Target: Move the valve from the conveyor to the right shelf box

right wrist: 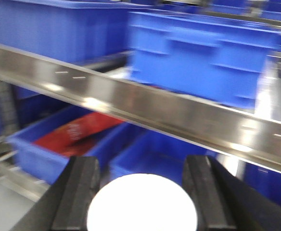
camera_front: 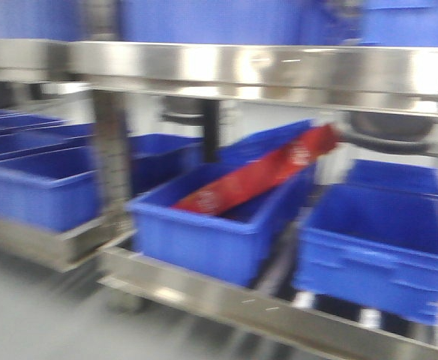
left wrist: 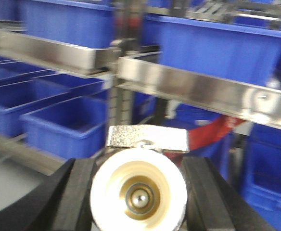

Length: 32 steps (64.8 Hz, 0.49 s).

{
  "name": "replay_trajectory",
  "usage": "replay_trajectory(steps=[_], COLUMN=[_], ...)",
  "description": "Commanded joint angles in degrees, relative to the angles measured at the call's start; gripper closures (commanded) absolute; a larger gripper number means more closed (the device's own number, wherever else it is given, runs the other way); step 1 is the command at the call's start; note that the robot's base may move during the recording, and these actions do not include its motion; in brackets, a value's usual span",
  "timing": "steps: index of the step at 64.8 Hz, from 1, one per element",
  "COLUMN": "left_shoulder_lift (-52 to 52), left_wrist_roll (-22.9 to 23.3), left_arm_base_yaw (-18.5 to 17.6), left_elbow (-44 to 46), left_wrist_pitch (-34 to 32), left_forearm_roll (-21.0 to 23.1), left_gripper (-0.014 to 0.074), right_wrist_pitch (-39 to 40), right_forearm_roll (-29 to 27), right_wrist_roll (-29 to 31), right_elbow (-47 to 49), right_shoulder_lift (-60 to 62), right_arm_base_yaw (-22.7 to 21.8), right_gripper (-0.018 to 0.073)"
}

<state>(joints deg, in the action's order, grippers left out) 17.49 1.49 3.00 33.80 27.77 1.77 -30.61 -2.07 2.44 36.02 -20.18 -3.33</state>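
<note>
The left fingers (left wrist: pixel 80 192) clenched the valve (left wrist: pixel 138 195), facing a steel shelf (left wrist: pixel 203 89); the right fingers (right wrist: pixel 78 192) gripped a white disc (right wrist: pixel 141 204).

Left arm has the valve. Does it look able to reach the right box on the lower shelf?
Probably yes. The left end effector holds the valve; the right box is open-topped and looks empty. The steel rail runs above it, so entry must stay below that.
</note>
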Motion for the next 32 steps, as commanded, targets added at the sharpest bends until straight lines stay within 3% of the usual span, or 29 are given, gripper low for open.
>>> replay_trajectory(steps=[1,32], left_shoulder_lift=[-0.2,-0.2], left_wrist_roll=[0.1,0.1], left_arm_base_yaw=[0.0,0.0], left_elbow=[0.6,0.6], left_wrist_pitch=[-3.2,-3.2], left_forearm_roll=[0.3,0.3], left_gripper=[0.0708,0.0708], right_wrist_pitch=[4.5,4.5], right_forearm_roll=[0.2,0.2], right_wrist_roll=[0.4,0.4], right_elbow=[0.5,0.5], right_shoulder_lift=[0.3,0.3], right_arm_base_yaw=[-0.1,-0.1], right_gripper=[0.0720,0.0720])
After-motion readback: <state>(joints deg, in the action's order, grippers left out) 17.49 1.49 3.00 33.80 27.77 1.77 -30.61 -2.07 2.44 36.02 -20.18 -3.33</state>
